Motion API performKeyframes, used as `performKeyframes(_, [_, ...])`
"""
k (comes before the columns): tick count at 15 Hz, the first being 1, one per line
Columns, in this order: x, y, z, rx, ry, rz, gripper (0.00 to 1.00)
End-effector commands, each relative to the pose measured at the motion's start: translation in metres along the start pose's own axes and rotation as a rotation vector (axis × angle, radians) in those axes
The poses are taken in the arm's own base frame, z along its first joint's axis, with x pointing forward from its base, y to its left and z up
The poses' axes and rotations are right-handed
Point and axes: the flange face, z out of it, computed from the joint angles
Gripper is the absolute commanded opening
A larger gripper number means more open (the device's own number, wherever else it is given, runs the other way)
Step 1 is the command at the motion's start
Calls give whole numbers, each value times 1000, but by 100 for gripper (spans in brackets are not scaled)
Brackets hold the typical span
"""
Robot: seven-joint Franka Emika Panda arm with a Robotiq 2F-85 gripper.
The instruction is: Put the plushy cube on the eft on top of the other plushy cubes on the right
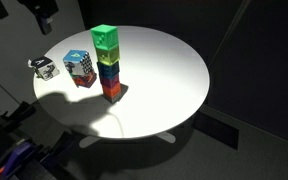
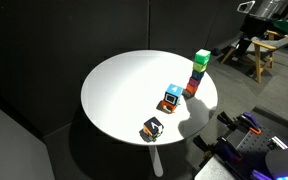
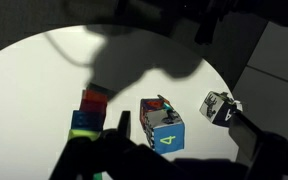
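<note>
Nearest the lens, in the wrist view, the gripper [image 3: 174, 155] is seen as a dark, blurred mass along the bottom of the frame. Its jaws are spread wide toward lower left and lower right, and nothing is held between them.

The plushy cube [image 3: 219, 105] is found right of centre in that view, black and white, close to the table's rim and untouched by the claw. In both exterior views it is shown at the table's edge: at the left of the frame for the plushy cube [image 1: 44, 67], and low in the frame, below centre, for the plushy cube [image 2: 152, 128].

Near it, with a gap between, the other plushy cubes [image 1: 80, 68] are set, with a blue top and a checkered side. A yellow figure 4 can be read on the blue face of the other plushy cubes [image 3: 165, 128] at the centre of the wrist view. In an exterior view they [image 2: 171, 98] are placed up and to the right of the small cube.

Further along the same line a tower [image 1: 106, 62] of coloured cubes with a green top is stood upright. All three are carried by a round white table [image 1: 174, 70], across which large shadows are thrown in the wrist view.
</note>
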Motion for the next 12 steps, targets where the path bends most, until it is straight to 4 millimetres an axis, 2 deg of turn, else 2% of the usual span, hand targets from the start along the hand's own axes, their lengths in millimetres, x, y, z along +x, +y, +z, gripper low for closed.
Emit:
performKeyframes(1, [4,-9,2,-4,-1,-10,100])
performKeyframes(7, [15,-32,13,-39,-34,-42,100])
performKeyframes(12, [22,-60,28,-93,-20,-54,100])
